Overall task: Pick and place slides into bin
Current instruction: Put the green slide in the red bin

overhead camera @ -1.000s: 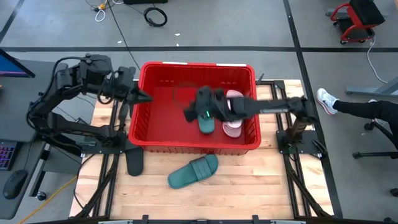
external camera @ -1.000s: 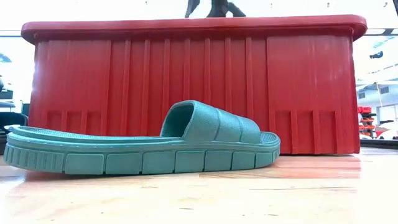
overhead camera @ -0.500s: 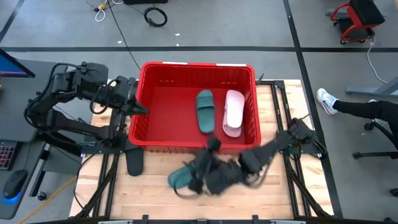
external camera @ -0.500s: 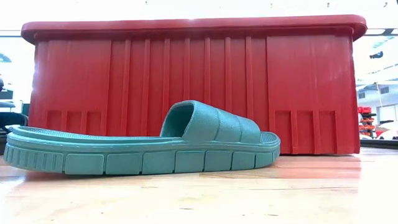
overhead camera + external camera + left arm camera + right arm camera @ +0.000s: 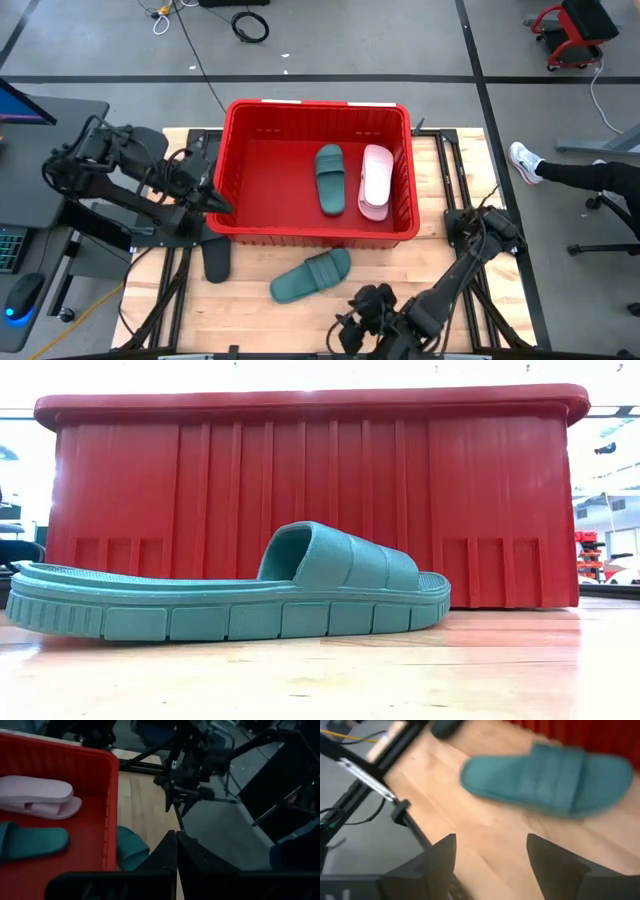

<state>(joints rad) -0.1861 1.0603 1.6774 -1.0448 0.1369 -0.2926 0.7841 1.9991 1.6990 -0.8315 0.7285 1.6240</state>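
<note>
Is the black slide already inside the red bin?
No. In the high view the black slide lies on the table outside the red bin, by its near-left corner; only a teal slide and two pink slides are inside.

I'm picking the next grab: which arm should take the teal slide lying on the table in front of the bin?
Right. The right gripper hangs open near the table's front edge, close to the teal slide. The left gripper, shut, sits at the bin's left wall, farther off.
</note>
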